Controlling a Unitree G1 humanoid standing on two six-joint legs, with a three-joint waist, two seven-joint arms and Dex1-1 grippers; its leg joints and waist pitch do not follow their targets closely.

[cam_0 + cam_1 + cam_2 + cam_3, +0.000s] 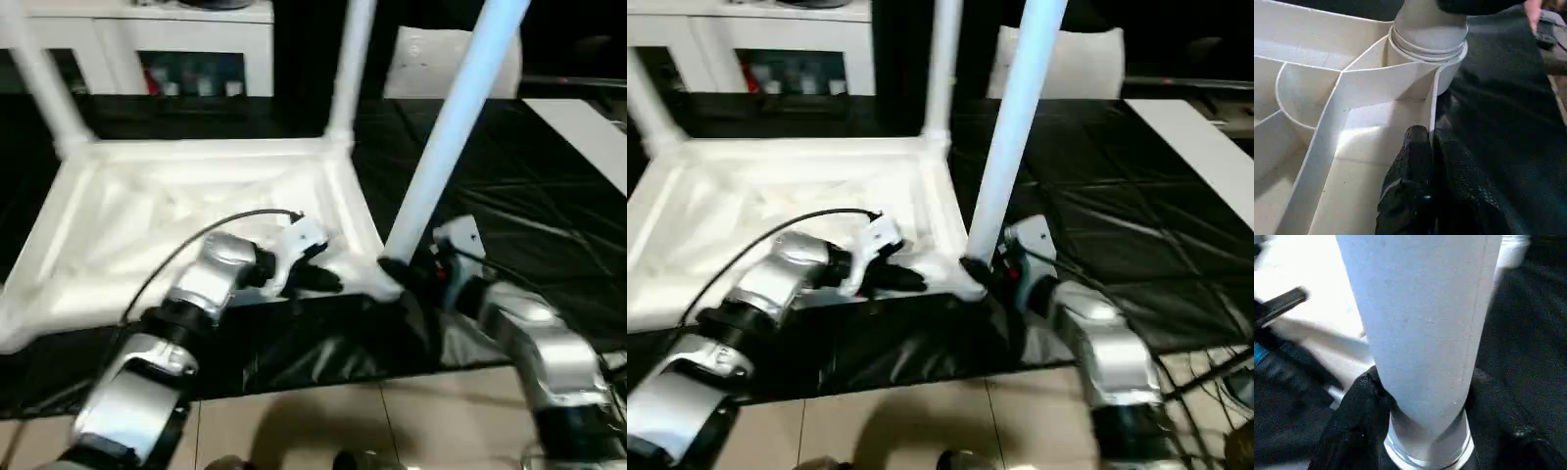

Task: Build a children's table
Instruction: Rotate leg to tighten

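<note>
— Where is the table top?

— The children's table [196,211] lies upside down on a black sheet [549,225], ribbed underside up. Two legs already stand in the far corner sockets — one [39,83] on the robot's left, one [348,69] further right.

— And the third leg?

— The leg [446,127] leans up out of the near right corner socket [1447,68], its thick end seated there. The right gripper [1420,431] is clamped around its base, a black finger on either side.

— The left gripper?

— The left gripper [1422,161] sits on the near rim [1431,107] just beside that socket, fingers pressed together with the thin rim wall between them — one finger [1410,166] inside the top, the other outside on the sheet.

— Anything behind?

— A white cabinet [147,39].
</note>
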